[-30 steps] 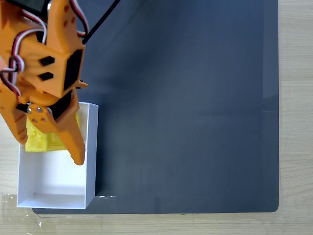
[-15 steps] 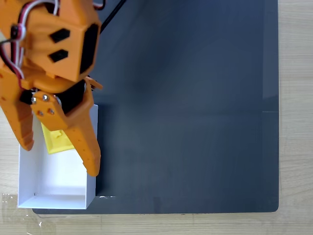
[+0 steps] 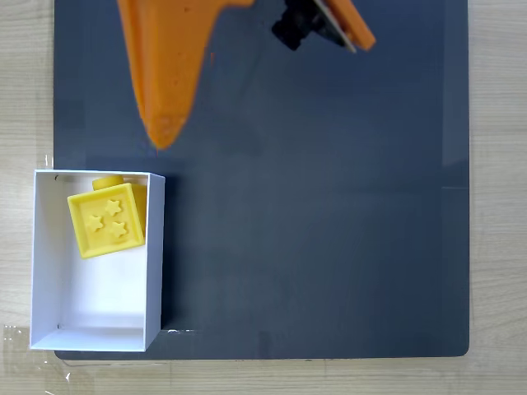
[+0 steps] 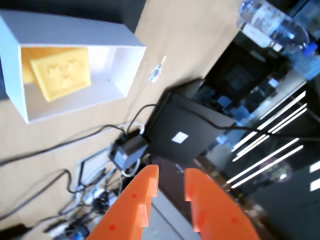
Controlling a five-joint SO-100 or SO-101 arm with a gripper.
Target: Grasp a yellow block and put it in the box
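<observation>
gripper point(image 4: 171, 176) | raised clear | fingers slightly apart, holding nothing

Block point(image 3: 106, 220) fills the far end of the box point(image 3: 156, 263). Near half free. Open mat point(image 3: 329, 206) all along the right.

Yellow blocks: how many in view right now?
1. The yellow block lies inside the box, at its end nearest the arm in the fixed view, star face up. The dark mat shows no others.
</observation>
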